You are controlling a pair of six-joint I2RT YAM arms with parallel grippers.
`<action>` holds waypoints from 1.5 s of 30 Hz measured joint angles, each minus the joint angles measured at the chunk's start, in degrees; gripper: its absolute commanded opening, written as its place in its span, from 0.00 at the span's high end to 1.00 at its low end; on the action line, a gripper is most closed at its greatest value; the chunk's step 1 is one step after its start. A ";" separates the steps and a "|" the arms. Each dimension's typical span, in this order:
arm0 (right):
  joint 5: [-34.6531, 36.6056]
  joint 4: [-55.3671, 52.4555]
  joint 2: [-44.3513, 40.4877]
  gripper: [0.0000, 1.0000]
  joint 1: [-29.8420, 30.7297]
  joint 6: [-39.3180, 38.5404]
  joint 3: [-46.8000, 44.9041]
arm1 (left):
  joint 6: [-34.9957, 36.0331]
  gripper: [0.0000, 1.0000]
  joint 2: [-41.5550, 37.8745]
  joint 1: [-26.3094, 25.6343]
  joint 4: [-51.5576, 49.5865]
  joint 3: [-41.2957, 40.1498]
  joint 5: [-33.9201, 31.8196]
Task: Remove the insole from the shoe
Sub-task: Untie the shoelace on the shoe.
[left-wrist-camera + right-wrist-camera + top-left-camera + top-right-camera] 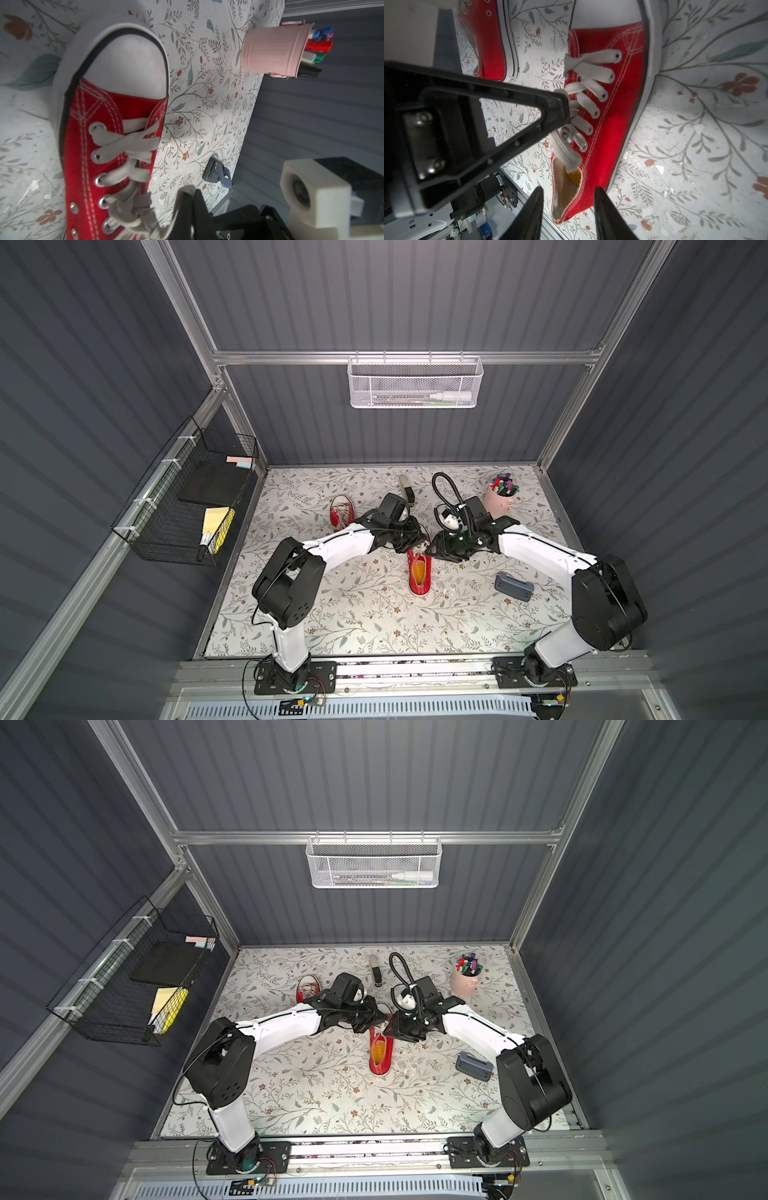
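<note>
Insole (419,571) orange-yellow, inside red shoe (419,590)

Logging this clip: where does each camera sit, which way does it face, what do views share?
Top views: overhead, facing down onto the table and back wall; left arm and right arm show, meeting over the red shoe.
Left wrist: on the left arm, facing along the shut left claw at the shoe's toe and laces; pink pen bucket beyond.
Right wrist: on the right arm, facing past the open right claw into the shoe's mouth, orange insole inside; left claw intrudes.
Shared: all show the red shoe.
</note>
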 measured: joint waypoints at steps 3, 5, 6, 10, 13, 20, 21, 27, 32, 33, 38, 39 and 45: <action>-0.13 -0.52 1.92 0.62 0.00 0.17 2.58 | -0.04 0.93 0.00 0.00 -0.04 0.00 0.00; -0.46 -0.42 3.21 0.67 0.02 1.07 3.82 | -0.15 0.94 0.00 0.00 -0.02 0.00 -0.02; -0.66 -0.37 3.58 0.70 0.07 1.64 4.00 | -0.17 0.94 0.00 0.00 -0.02 0.00 -0.02; -0.81 -1.31 4.70 0.62 0.39 7.65 4.00 | -0.74 0.98 0.00 0.00 0.07 0.00 -0.09; -0.79 -2.34 4.48 0.56 0.59 13.81 3.89 | -1.79 1.00 0.00 0.00 0.57 -0.02 -0.20; 2.71 -1.64 -2.54 0.74 3.04 27.87 1.33 | -3.85 1.00 -0.02 0.00 1.79 -0.55 -2.05; 2.99 -1.31 -3.30 0.79 3.37 29.22 1.29 | -4.00 1.00 0.00 0.00 1.90 -0.74 -2.19; 5.09 1.73 -2.29 0.88 3.85 37.29 0.39 | -4.74 1.00 -0.02 0.00 2.14 -1.14 -2.62; 6.69 2.43 1.51 0.83 3.85 39.56 0.46 | -5.18 1.00 -0.02 0.00 2.38 -1.20 -2.67; 6.99 2.36 1.99 0.80 3.85 39.76 0.59 | -5.27 1.00 -0.02 0.00 2.40 -1.20 -2.67; 8.46 2.56 4.55 0.77 3.85 40.15 2.60 | -5.35 1.00 -0.02 0.00 2.49 -1.20 -2.67; 8.48 2.73 4.79 0.77 3.85 40.24 2.75 | -5.35 1.00 -0.02 0.00 2.54 -1.20 -2.67; 8.33 4.28 5.11 0.77 3.85 40.92 2.82 | -5.62 1.00 -0.02 0.00 2.62 -1.20 -2.67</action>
